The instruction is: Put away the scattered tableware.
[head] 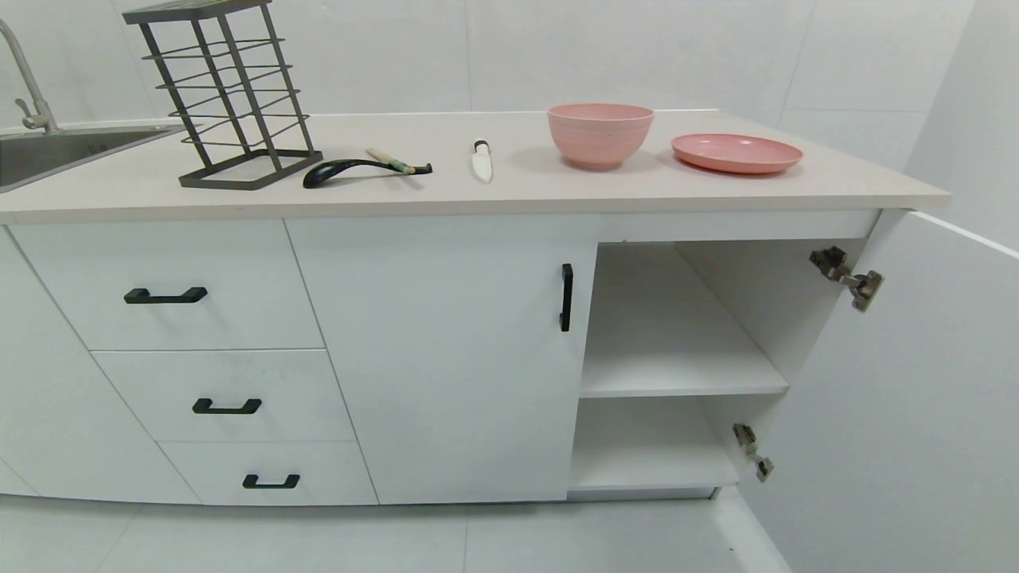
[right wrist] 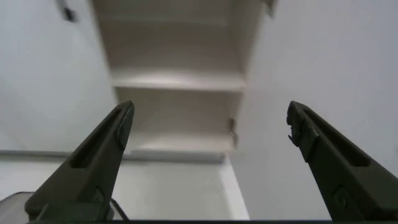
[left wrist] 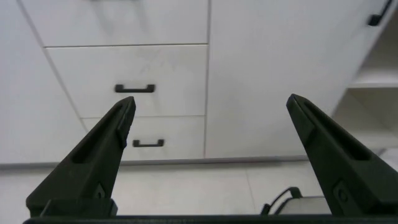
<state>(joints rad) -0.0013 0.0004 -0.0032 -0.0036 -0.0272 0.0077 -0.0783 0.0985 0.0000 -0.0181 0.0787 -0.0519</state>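
On the light countertop (head: 159,191) stand a pink bowl (head: 599,134) and, to its right, a pink plate (head: 736,153). Further left lie a small white knife (head: 482,160) and a black ladle (head: 358,169), with a wooden-handled utensil (head: 390,161) resting across its handle. My left gripper (left wrist: 211,102) is open and held low, facing the lower drawers (left wrist: 134,81). My right gripper (right wrist: 210,109) is open too, facing the open cabinet's shelves (right wrist: 180,81) from below. Nothing is between either pair of fingers.
A dark wire rack (head: 231,95) stands on the counter's left, beside a steel sink (head: 56,151) and tap (head: 28,79). The right cabinet door (head: 915,382) hangs wide open; its two shelves (head: 677,358) are bare. The left door (head: 446,358) is closed, beside three closed drawers (head: 223,398).
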